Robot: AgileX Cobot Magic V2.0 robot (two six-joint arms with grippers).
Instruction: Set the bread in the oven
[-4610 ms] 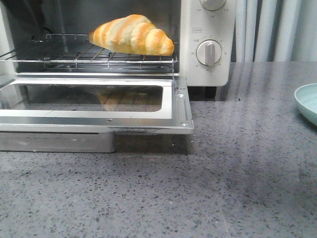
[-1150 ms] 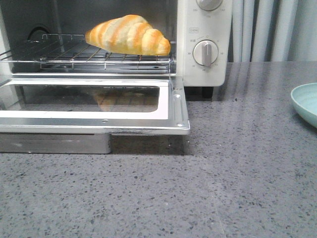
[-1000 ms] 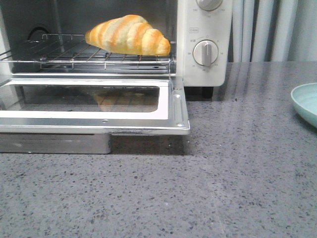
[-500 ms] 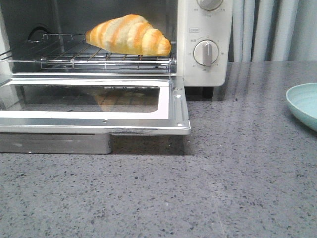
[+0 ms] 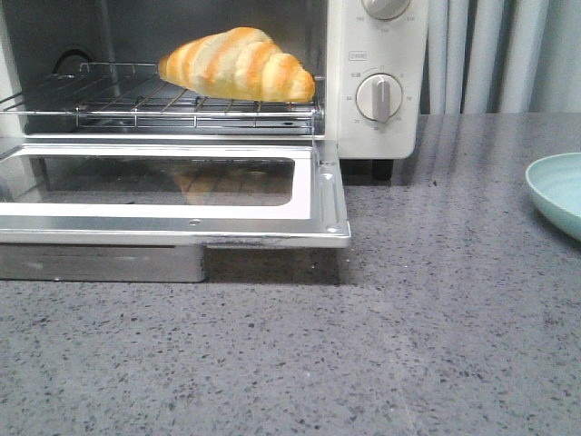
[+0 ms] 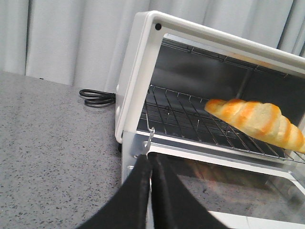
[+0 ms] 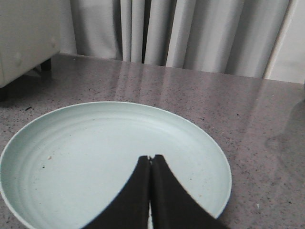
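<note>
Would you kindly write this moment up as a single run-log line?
bread: on oven rack | door: open | left gripper: shut, empty, near door | right gripper: shut, empty, over plate | plate: holds no bread

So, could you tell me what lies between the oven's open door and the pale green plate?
In the front view, only bare grey countertop separates the oven door from the plate.

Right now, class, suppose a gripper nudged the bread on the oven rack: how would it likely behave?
The bread looks puffy, so it is probably light and would dent if squeezed. Its flat underside rests across the rack wires, so it would likely slide or snag rather than roll. The tapered ends might pivot if pushed off-centre.
</note>
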